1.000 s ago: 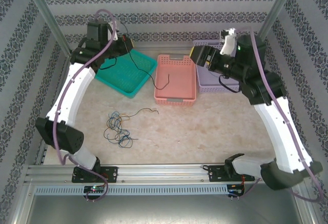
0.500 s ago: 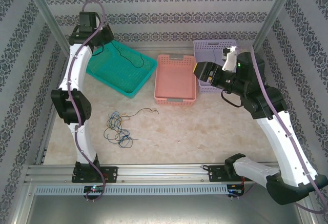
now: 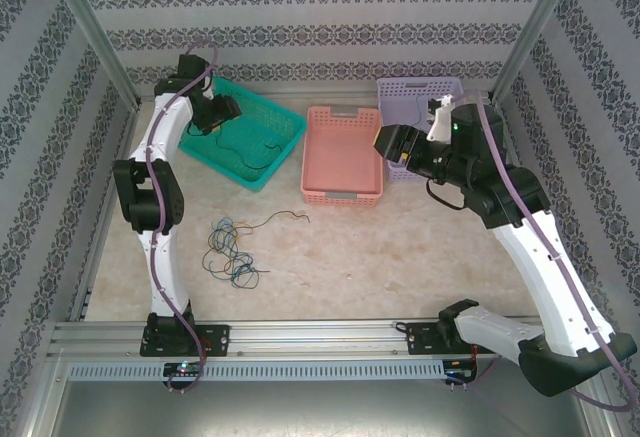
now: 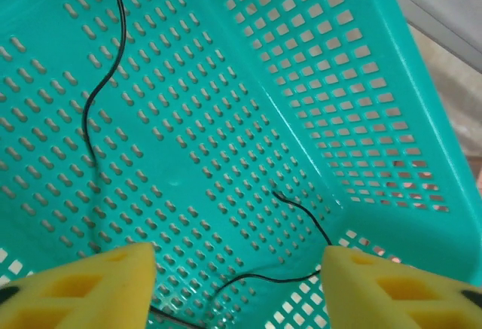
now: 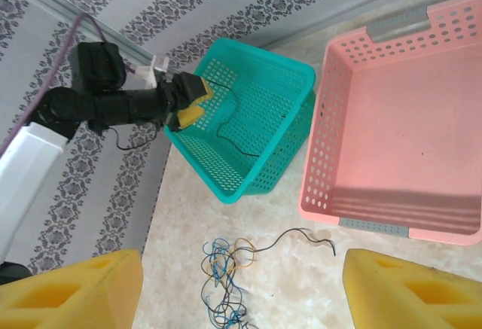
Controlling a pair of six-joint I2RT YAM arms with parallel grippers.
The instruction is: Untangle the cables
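Found the left pincer (image 4: pixel 241 287) released: yellow pads wide apart, nothing between them, low over the floor of the teal basket (image 4: pixel 361 80) at the far left corner of the table (image 3: pixel 400 257). Located one black cable (image 4: pixel 98 111) lying loose on that basket floor in open bends, touching neither pad.

Found the right pincer (image 3: pixel 388 144) likewise released and empty, raised over the right rim of the pink basket (image 3: pixel 343 195), just beside the purple basket (image 3: pixel 420 87) at the far edge.

Located the tangle (image 3: pixel 228 252) of blue, black and pale cables in the left half of the table, nearer the near edge than the far, well apart from both pincers. Noted one dark strand (image 3: pixel 290 217) trailing out of it to the right, toward the table's middle.

Judged two cables sorted and the knot not yet opened.

Judged the cables very light, pliable and thin, with some stiffness to hold a shape. Not fragile, but prone to snag and to slip from foam pads unless pinched squarely. Recommend taking hold at the trailing free end or an outer loop, never at the knot's centre. Expect the whole bundle to drag along behind any single pull, so advise pinning it with the second pincer. Expect pads to need pressing right down to the table surface to catch so flat a strand.
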